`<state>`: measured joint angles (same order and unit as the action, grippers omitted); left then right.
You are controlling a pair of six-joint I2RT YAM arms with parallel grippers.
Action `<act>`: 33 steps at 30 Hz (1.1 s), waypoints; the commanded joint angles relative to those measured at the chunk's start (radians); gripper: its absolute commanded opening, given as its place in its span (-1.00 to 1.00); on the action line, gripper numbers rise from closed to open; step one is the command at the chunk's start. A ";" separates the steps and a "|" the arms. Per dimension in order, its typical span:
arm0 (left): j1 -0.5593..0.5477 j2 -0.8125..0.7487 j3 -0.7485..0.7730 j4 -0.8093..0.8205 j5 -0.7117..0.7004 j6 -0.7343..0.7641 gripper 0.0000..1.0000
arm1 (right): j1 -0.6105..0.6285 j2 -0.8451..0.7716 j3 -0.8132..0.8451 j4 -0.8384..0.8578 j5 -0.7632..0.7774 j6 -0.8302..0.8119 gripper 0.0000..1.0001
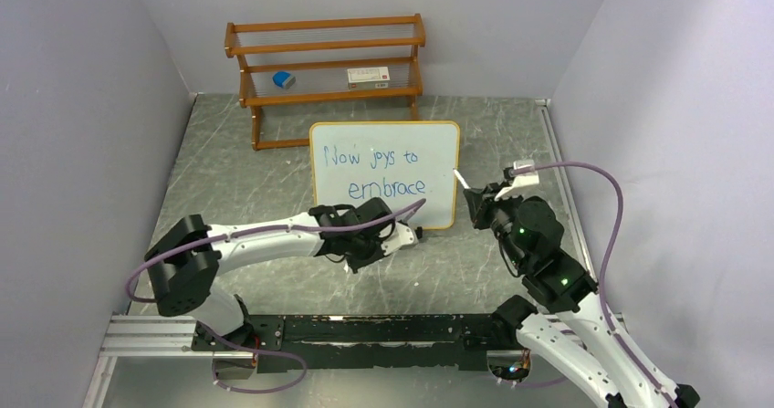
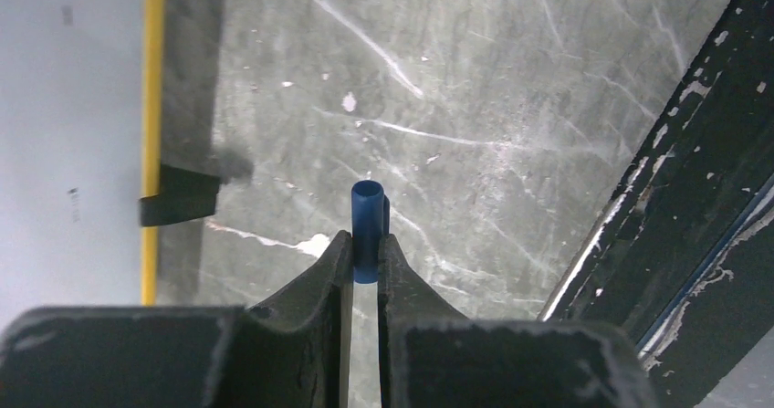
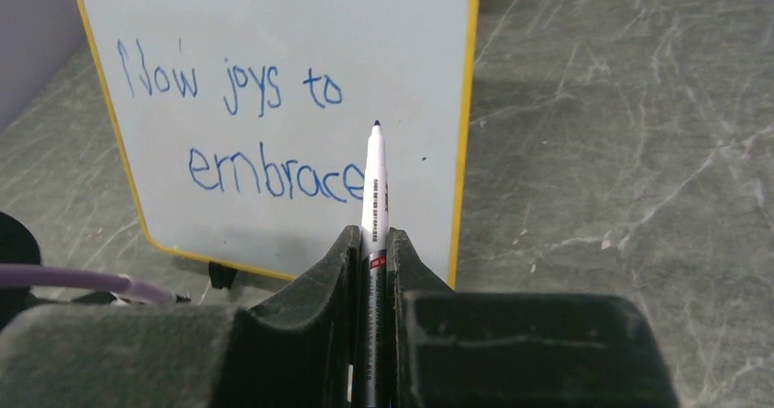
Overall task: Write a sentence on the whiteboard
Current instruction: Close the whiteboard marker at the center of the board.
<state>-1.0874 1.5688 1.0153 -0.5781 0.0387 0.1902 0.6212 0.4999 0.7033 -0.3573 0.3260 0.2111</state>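
Blue handwritten sentence looks complete on the orange-framed white whiteboard standing on the grey tabletop; right claw clenches the white uncapped marker, left claw its blue cap, so recapping probably remains.

The left arm stretches low toward centre, left gripper pinched on what appears to be a blue cap; the right arm angles forward, right gripper clamped on a pen.
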 commanded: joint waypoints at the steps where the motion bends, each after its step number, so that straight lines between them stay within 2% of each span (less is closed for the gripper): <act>1: 0.021 -0.064 -0.030 0.042 -0.037 0.055 -0.90 | -0.006 0.039 0.030 -0.016 -0.101 -0.018 -1.00; 9: 0.072 -0.205 -0.075 0.113 -0.167 0.156 -0.90 | -0.006 0.130 0.044 -0.038 -0.266 -0.033 -1.00; 17: 0.083 -0.333 -0.114 0.194 -0.237 0.290 -0.90 | -0.006 0.215 0.026 0.034 -0.505 -0.039 -1.00; 25: 0.082 -0.450 -0.161 0.257 -0.202 0.420 -0.90 | -0.006 0.280 0.006 0.149 -0.732 -0.014 -1.00; 33: 0.083 -0.507 -0.177 0.273 -0.132 0.543 -0.90 | -0.006 0.312 -0.018 0.236 -0.804 0.003 -1.00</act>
<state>-1.0084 1.0954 0.8486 -0.3511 -0.1463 0.6395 0.6212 0.8074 0.7017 -0.1986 -0.4065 0.2005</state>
